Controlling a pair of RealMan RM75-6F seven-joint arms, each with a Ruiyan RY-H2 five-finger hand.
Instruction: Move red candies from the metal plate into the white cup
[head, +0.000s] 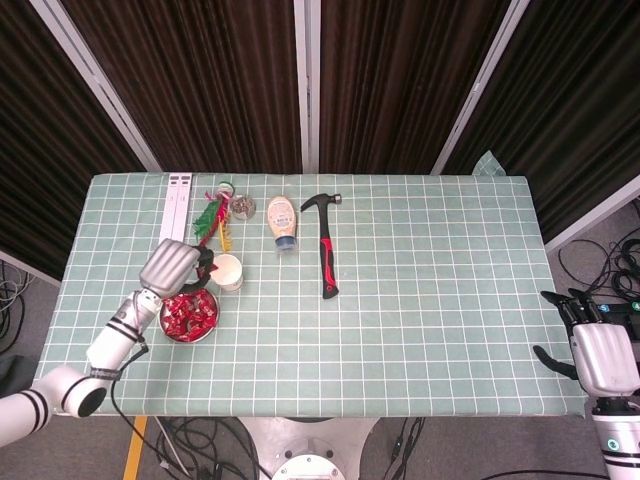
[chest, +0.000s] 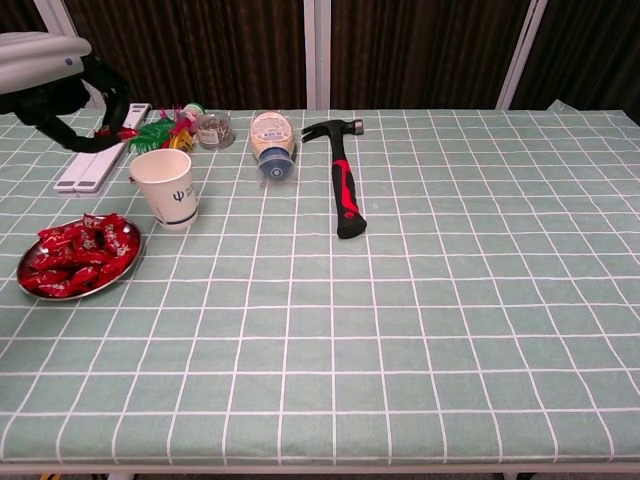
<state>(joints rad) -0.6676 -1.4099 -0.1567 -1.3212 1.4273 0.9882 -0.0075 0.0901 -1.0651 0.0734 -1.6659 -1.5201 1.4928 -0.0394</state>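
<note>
The left hand (chest: 60, 85) hangs above the worktop (chest: 420, 330) just left of the white cup (chest: 171, 188), fingers curled and pinching a red candy (chest: 128, 131). The remaining red candies (chest: 78, 255) lie heaped in the metal plate (chest: 24, 266) beside the cup. The right hand (head: 597, 350) hangs off the worktop's right edge, fingers spread, holding nothing.

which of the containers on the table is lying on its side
The squeeze bottle with the blue cap, left of the hammer. It lies flat with its cap toward the camera, while the white cup and the small jar stand upright.
</note>
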